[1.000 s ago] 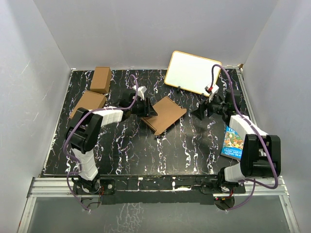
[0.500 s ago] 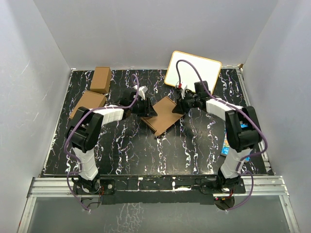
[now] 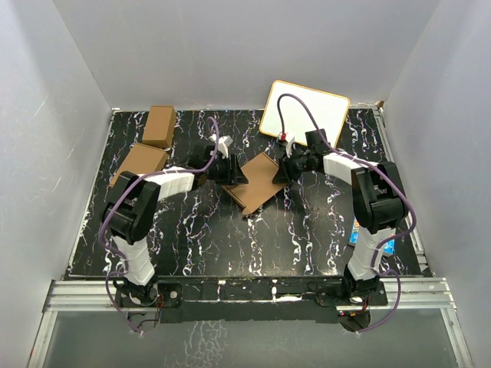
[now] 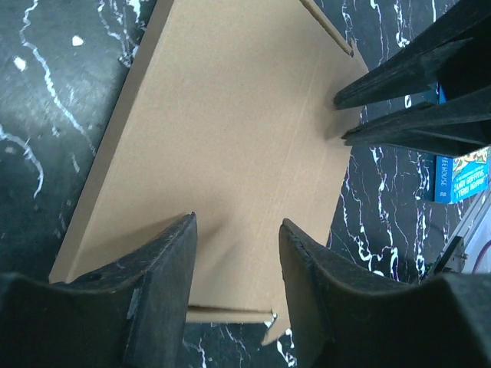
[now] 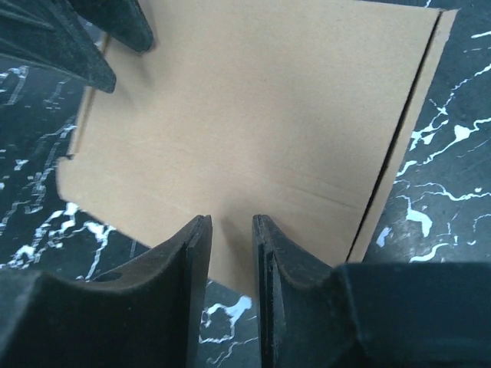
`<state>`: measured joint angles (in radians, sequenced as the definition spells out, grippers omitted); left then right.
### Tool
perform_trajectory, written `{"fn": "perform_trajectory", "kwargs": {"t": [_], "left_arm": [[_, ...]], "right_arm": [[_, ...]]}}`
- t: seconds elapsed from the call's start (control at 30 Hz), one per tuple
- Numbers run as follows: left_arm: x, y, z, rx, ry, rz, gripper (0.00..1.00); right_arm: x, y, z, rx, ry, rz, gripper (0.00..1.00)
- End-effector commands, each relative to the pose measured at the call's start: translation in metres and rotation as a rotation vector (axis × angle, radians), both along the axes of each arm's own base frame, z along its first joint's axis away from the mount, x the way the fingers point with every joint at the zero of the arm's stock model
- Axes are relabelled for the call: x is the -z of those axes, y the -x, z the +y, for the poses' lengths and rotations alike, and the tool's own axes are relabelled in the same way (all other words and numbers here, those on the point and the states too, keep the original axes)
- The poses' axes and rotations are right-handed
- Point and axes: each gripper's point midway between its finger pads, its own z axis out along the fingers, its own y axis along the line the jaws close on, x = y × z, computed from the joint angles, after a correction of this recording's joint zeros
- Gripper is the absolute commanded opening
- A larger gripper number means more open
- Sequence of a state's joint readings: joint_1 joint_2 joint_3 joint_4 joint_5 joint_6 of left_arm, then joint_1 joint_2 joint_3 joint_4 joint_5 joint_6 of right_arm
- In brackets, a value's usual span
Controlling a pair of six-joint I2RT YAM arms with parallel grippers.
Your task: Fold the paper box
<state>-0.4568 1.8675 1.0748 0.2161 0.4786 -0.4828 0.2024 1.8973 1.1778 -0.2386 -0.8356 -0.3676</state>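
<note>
The paper box [image 3: 261, 182] lies as a shallow brown cardboard box, its lid down, in the middle of the black marbled table, one corner pointing away. My left gripper [image 3: 236, 172] is at its left edge. In the left wrist view this gripper [image 4: 238, 220] is open, its tips over the board [image 4: 222, 123] near a flap slit. My right gripper [image 3: 281, 170] meets the box's right edge. The right wrist view shows its jaws [image 5: 231, 218] a narrow gap apart over the board [image 5: 253, 100], pinching nothing. Each wrist view shows the other gripper's fingers [image 4: 399, 77] [image 5: 84, 46] across the box.
Two brown cartons [image 3: 159, 125] [image 3: 140, 162] stand at the back left. A white board with an orange rim [image 3: 304, 115] leans at the back right. A blue book [image 3: 367, 230] lies at the right edge, partly behind the right arm.
The right arm swung in from the right side to the box's right edge, and its jaws narrowed. The left gripper stayed at the left edge.
</note>
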Motion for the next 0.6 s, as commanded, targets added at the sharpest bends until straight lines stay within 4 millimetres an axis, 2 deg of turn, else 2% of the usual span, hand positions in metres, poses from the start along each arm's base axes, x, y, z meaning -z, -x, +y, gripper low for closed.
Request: {"fn": "perform_trajectory", "kwargs": {"t": [0.0, 0.1, 0.2, 0.3, 0.37, 0.5, 0.57], "left_arm": [[-0.056, 0.001, 0.01, -0.03, 0.016, -0.138, 0.47], [-0.083, 0.005, 0.018, -0.059, 0.036, -0.219, 0.49], [-0.101, 0.015, 0.03, -0.095, 0.047, -0.29, 0.53], [-0.112, 0.025, 0.044, -0.143, 0.062, -0.354, 0.62], [-0.124, 0.033, 0.053, -0.173, 0.081, -0.407, 0.72], [-0.123, 0.044, 0.074, -0.271, 0.101, -0.435, 0.97], [-0.12, 0.049, 0.082, -0.324, 0.123, -0.421, 0.97]], "right_arm": [[-0.067, 0.004, 0.0, -0.058, -0.119, -0.125, 0.35], [-0.083, 0.004, -0.006, -0.049, -0.133, -0.168, 0.4], [-0.092, -0.001, -0.015, -0.016, -0.112, -0.213, 0.44], [-0.107, -0.009, -0.026, 0.034, -0.082, -0.282, 0.5], [-0.116, -0.016, -0.033, 0.069, -0.062, -0.336, 0.61], [-0.131, -0.025, -0.043, 0.085, -0.057, -0.434, 0.97], [-0.135, -0.028, -0.046, 0.093, -0.101, -0.421, 1.0]]}}
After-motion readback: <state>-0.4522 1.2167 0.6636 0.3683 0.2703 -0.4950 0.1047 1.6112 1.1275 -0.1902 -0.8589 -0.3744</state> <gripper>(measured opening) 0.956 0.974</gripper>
